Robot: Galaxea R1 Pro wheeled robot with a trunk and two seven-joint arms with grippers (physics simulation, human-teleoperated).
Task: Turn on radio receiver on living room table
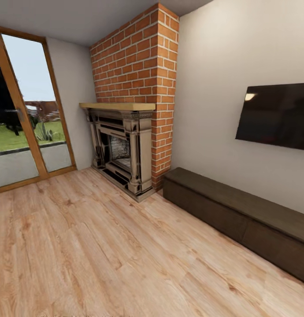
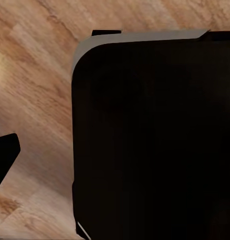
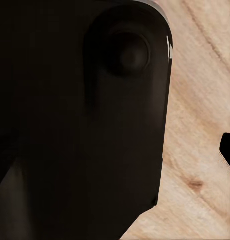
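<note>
The radio receiver and the glossy grey table are out of view. The head view faces a corner of a room with a light wood floor (image 1: pixel 81 246) and beige walls. In the left wrist view a dark fingertip (image 2: pixel 5 157) pokes in at the edge, above the floor and beside the robot's black body (image 2: pixel 155 140). In the right wrist view another dark fingertip (image 3: pixel 228 150) sits at the edge next to the black body (image 3: pixel 70 125). Neither wrist view lets me tell whether its gripper is open or shut.
A stone fireplace (image 1: pixel 123 145) with a red brick chimney (image 1: pixel 139 57) stands in the far corner. A long dark brown bench (image 1: pixel 240 215) runs along the right wall under a wall-mounted black screen (image 1: pixel 277 115). A wood-framed glass door (image 1: pixel 24 123) is at the left.
</note>
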